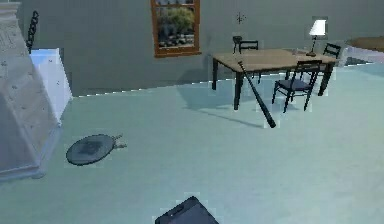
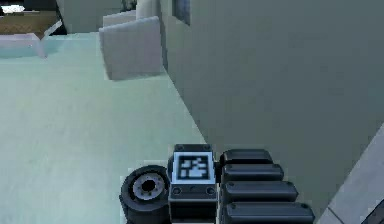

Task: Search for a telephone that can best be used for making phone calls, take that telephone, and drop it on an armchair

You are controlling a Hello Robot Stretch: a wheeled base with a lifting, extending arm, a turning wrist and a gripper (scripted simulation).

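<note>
- the grey wall (image 2: 280,90) is standing close beside the arm. i judge that turning the base here is risking a scrape against it.
- the pale green floor (image 1: 200,150) is lying wide between the robot and the furniture.
- the long brown wooden table with dark legs (image 1: 262,62) is standing near the far wall, with dark wooden chairs (image 1: 297,85) around it. driving in close is risking a wheel catching a chair leg. whatever is lying on its top is too small to name.
- the pale boxy seat (image 2: 130,45), possibly the armchair, is sitting well apart from the arm, and its form is hard to confirm.
- the dark round flat disc (image 1: 90,150) is lying on the floor, and rolling over it is risking a jolt.
- the dark slim bat (image 1: 258,98) is leaning at the table, where a nudge is likely toppling it.
- a dark flat slab (image 1: 185,212) is being cut off by the forward view's bottom edge, so i cannot tell what it is.
- where the telephone is lying, i cannot tell.
- the dark round body (image 2: 148,190) is sitting left of the white marked square (image 2: 192,167). i cannot tell the state of the jaws, nor whether they are gripping anything.
</note>
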